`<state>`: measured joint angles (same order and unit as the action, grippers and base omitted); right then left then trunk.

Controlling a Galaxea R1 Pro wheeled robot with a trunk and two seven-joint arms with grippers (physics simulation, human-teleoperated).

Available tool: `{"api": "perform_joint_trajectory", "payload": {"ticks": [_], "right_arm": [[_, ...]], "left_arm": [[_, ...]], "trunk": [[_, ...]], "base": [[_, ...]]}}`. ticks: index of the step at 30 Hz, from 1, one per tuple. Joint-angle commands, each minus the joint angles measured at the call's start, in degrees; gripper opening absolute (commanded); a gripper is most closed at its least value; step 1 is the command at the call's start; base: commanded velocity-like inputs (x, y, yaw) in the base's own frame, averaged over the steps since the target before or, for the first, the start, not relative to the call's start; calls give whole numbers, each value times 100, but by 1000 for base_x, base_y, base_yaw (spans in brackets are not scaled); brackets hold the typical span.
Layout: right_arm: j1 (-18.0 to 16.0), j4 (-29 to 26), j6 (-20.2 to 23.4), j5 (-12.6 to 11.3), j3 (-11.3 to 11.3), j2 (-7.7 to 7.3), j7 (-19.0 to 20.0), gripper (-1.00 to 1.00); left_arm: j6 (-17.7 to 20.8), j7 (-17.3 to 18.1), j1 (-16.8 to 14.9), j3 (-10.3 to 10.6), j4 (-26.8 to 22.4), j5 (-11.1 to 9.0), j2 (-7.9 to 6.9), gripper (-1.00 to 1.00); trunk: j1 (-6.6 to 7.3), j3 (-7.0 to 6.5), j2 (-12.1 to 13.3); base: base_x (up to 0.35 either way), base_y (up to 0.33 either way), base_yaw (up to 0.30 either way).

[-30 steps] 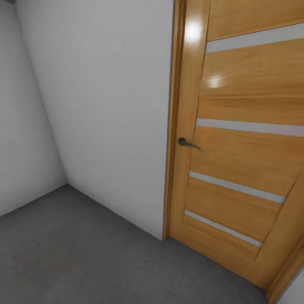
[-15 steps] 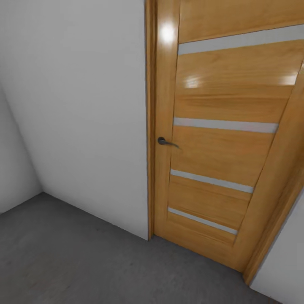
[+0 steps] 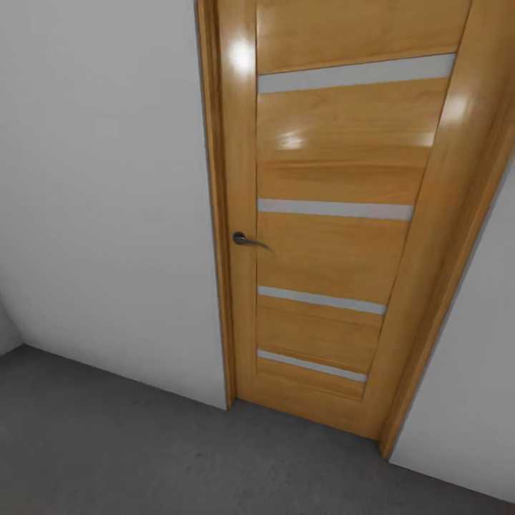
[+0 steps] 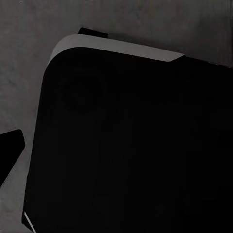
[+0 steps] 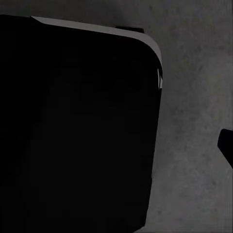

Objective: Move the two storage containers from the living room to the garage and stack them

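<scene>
Floor near the robot: dark grey concrete floor (image 3: 107,458), a bit blotchy, runs from under the robot up to the wall.
Left wrist camera: a big black rounded body part (image 4: 131,145) with a pale edge hangs over the grey floor (image 4: 24,73). A small dark tip (image 4: 9,150) pokes in at one side. I cannot tell if the left gripper is spread or pressed together.
Right wrist camera: another black rounded body part (image 5: 77,126) sits over the same grey floor (image 5: 194,121). A dark bit (image 5: 227,145) shows at the edge. I cannot tell the right gripper's state either.
Wall: plain light grey wall (image 3: 100,200) stands ahead, on both sides of the door.
Door: a shut wooden door (image 3: 329,243) with four pale stripes is straight ahead, set in a wood frame (image 3: 218,286).
Handle: a small dark handle (image 3: 247,240) is on the door's left edge.
Room: grey walls and concrete look like the garage.
</scene>
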<state>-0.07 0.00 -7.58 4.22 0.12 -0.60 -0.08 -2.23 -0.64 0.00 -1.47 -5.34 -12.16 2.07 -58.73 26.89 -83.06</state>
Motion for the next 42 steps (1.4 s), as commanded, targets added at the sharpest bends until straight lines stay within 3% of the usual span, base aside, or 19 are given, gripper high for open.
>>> {"api": "perform_joint_trajectory", "payload": {"ticks": [1, 27, 42], "right_arm": [[-1, 0, -15, 44, -3, -1, -1, 100], [0, 2, -15, 52, -2, 8, -1, 100], [-2, 0, -8, 78, 32, -1, 0, 100]], "left_arm": [[-14, -7, 0, -8, -2, -21, 3, 100], [-14, 2, 0, -14, -16, -14, 4, 100], [-6, 2, 0, -11, -2, -32, 4, 100]], "trunk": [[0, 4, -2], [0, 4, -2], [0, 4, -2]], "base": [[0, 0, -288], [0, 0, -287], [270, 36, -29]]}}
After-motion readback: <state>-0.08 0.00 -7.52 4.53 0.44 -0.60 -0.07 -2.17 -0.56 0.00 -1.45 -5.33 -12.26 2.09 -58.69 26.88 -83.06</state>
